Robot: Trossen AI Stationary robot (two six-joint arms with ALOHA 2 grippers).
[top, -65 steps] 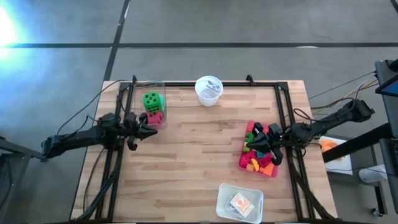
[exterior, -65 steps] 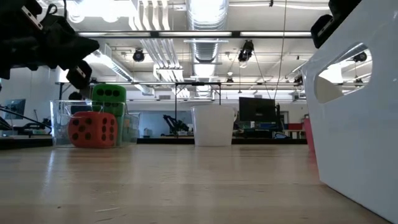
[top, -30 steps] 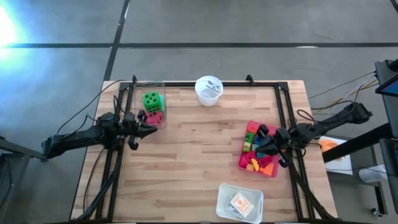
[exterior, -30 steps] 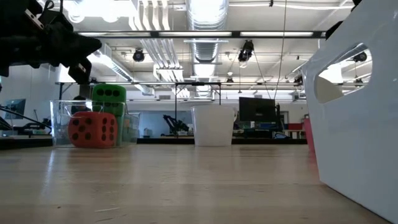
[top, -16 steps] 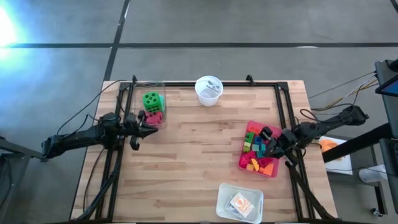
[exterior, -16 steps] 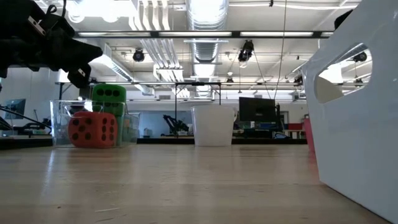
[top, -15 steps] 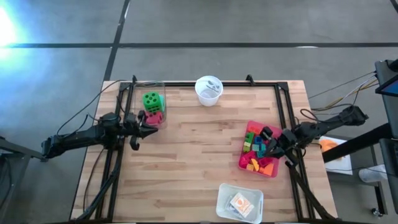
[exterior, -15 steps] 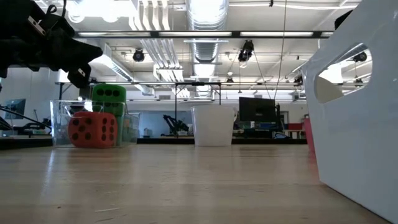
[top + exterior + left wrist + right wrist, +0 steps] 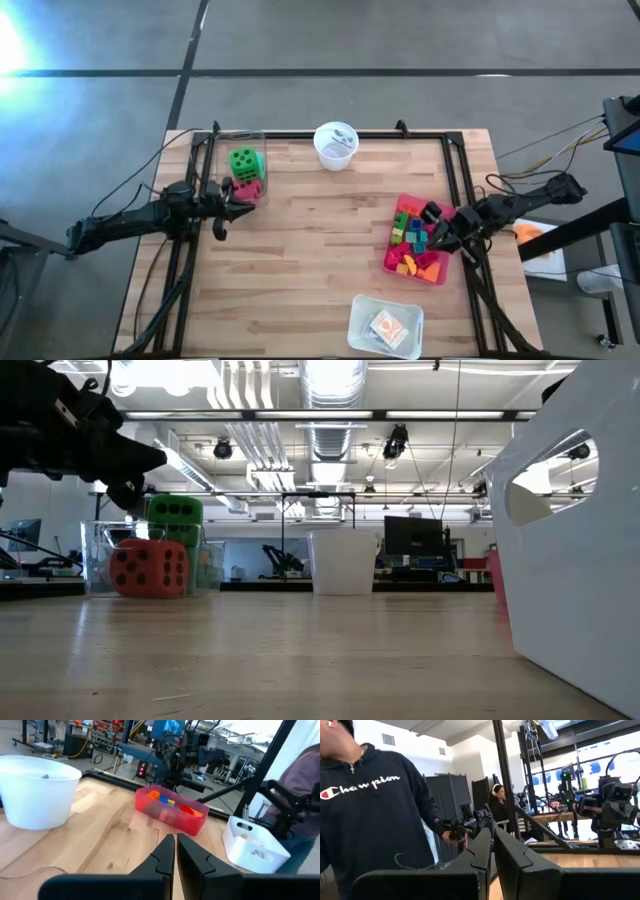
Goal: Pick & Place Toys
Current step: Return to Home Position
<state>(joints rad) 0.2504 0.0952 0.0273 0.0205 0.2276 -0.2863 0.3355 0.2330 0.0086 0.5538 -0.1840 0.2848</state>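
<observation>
Grippers closed, toys in containers

Top-down view: left gripper [image 9: 236, 206] sits centre-left of frame, just beside clear box [image 9: 262, 150] holding green die [image 9: 242, 161] and red die [image 9: 248, 189], green one nearer frame top. Left wrist view shows its fingers together. Right gripper [image 9: 437, 232] is centre-right, above right part of pink bin [image 9: 432, 279], which holds small bricks [image 9: 408, 250] in red, orange, yellow, green, blue. Its fingers are together too, per right wrist view. White cup [image 9: 336, 146] stands top-centre on wooden table [image 9: 320, 240]. White tray [image 9: 385, 327] sits at bottom, slightly right of centre.
</observation>
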